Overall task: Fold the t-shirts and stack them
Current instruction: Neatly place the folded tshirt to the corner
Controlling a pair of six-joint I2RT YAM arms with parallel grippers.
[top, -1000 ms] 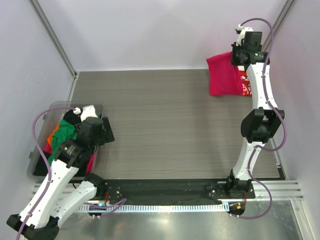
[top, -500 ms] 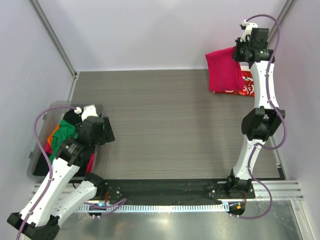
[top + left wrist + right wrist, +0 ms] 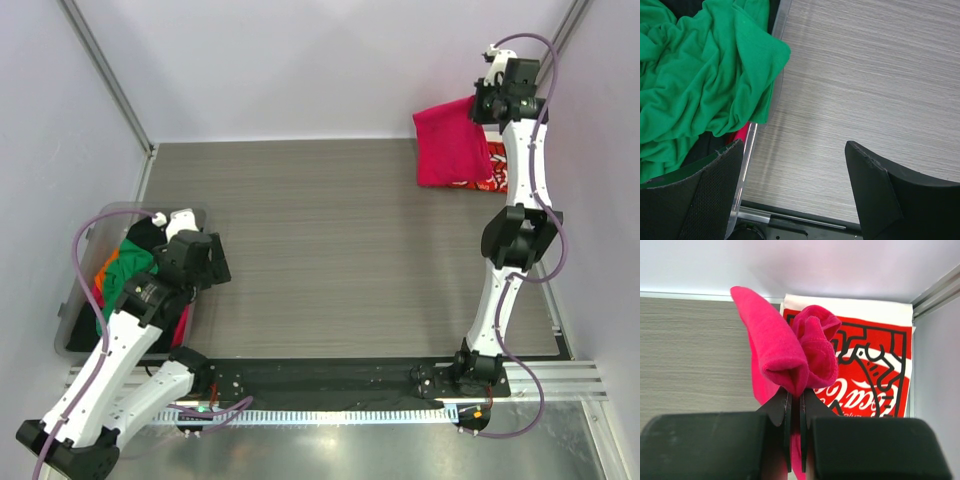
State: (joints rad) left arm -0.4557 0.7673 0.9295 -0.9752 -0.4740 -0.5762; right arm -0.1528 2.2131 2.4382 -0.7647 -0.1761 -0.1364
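- right fingers (image 3: 781, 412) are pressed together on a thick bunched fold of the crimson-pink tee (image 3: 780, 350), held up in the far right corner; left fingers (image 3: 715, 185) are spread wide with nothing between them, hovering over the rim of the bin (image 3: 72, 262)
- bench (image 3: 330, 230): a wide bare middle lies between the two arms; the stack sits tight in the corner, close to the wall (image 3: 790, 260) and the metal post (image 3: 935, 290), so i judge the right arm has little room to swing there
- bin: clear, at the left edge of the bench; the green tee (image 3: 695, 75) lies crumpled on top with one corner lapping over the rim, so a careless grab could drag out whatever lies under it too
- crimson-pink tee: hangs from the pinch, its lower part draped over the printed tee; the likely risk is that the bunch falls open or lands askew on letting go, spoiling the fold
- coca-cola tee (image 3: 865, 365): lies flat beneath, red with white print and white edge, showing to the right of the pink one; a sideways pull on the hanging cloth could tug or wrinkle it
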